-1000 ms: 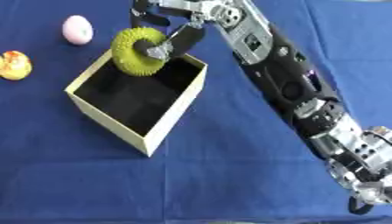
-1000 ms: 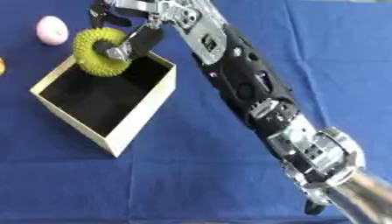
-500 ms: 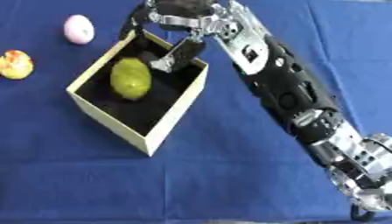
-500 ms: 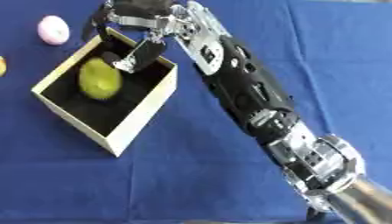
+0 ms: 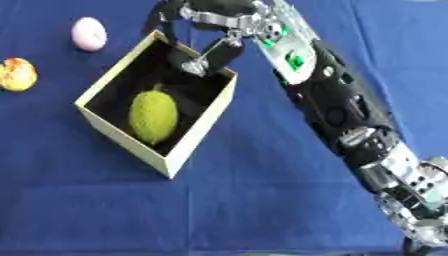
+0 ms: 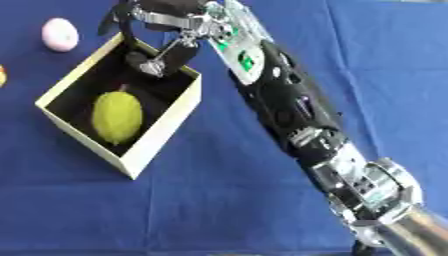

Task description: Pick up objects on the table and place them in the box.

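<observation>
The bumpy yellow-green fruit [image 5: 153, 116], held above the rim a second ago, now lies inside the open cream cardboard box [image 5: 197, 135], released by the right hand [image 5: 210, 35], whose fingers [image 5: 214, 54] hang apart over it; one placement appears complete.

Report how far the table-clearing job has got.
Done: the green fruit lies inside the box. In hand: nothing; the right hand hangs open over the box's far corner. Left: the pink object and the yellow-red object sit on the table.
</observation>
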Robot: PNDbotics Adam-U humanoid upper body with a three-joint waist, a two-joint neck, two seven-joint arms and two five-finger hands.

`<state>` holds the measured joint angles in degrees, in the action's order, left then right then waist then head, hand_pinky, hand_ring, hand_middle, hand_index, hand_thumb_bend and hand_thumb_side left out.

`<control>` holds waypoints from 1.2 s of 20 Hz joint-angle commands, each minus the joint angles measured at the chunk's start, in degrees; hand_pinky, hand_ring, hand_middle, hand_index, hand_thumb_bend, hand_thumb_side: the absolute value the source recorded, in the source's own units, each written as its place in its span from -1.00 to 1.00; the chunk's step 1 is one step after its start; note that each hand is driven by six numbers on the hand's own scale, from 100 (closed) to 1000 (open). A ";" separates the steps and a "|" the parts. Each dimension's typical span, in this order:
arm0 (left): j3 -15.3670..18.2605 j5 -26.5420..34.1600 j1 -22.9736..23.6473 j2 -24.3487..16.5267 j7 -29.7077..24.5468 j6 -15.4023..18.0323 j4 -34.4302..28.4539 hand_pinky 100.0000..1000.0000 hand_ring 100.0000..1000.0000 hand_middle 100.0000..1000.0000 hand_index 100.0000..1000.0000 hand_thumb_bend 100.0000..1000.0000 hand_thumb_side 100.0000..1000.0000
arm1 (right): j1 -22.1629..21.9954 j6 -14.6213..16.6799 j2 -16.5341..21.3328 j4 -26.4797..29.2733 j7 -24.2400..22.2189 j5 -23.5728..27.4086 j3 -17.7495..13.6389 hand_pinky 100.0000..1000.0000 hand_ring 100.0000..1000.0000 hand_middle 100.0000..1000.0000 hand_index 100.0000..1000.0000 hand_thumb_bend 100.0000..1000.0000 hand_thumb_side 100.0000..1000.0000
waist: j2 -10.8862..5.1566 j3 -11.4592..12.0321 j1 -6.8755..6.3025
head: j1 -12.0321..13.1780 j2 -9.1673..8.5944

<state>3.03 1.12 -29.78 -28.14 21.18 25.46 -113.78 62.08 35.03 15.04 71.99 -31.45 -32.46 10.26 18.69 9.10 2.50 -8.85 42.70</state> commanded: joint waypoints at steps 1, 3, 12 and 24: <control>1.28 -0.36 0.34 -2.01 1.08 -0.87 -0.81 0.48 0.48 0.34 0.57 -1.00 -0.16 | 1.81 0.85 4.31 5.53 -0.30 3.07 -3.12 0.76 0.76 -0.17 0.61 -1.00 -1.00 | -1.56 -0.96 -0.52 | 1.63 0.16; 1.57 -0.66 0.79 -2.27 1.48 -1.81 -0.81 0.48 0.48 0.34 0.57 -1.00 -0.13 | 1.46 -0.80 6.99 8.34 1.43 4.81 -5.24 0.76 0.76 -0.15 0.61 -1.00 -1.00 | -1.72 -1.64 -0.59 | 2.57 0.15; 3.10 -3.65 0.17 -5.10 -0.28 -9.17 5.03 0.47 0.48 0.35 0.57 -1.00 0.05 | -8.35 -5.99 19.76 21.15 9.31 12.69 -8.22 0.73 0.71 -0.14 0.54 -1.00 -0.62 | -1.65 -4.62 -1.07 | 6.41 -0.50; -6.02 -13.88 -7.43 -19.16 -9.97 -18.64 21.52 0.68 0.69 0.58 0.82 -0.93 0.05 | -25.34 -14.49 35.18 37.67 19.80 23.17 -16.40 0.73 0.70 -0.12 0.52 -1.00 -0.04 | 0.23 -6.81 -2.24 | 11.02 -1.98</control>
<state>-1.91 -11.59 -36.26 -43.59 12.23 7.46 -93.32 36.34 21.34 47.12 107.31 -12.82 -10.66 -4.64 19.94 2.21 0.32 1.58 41.28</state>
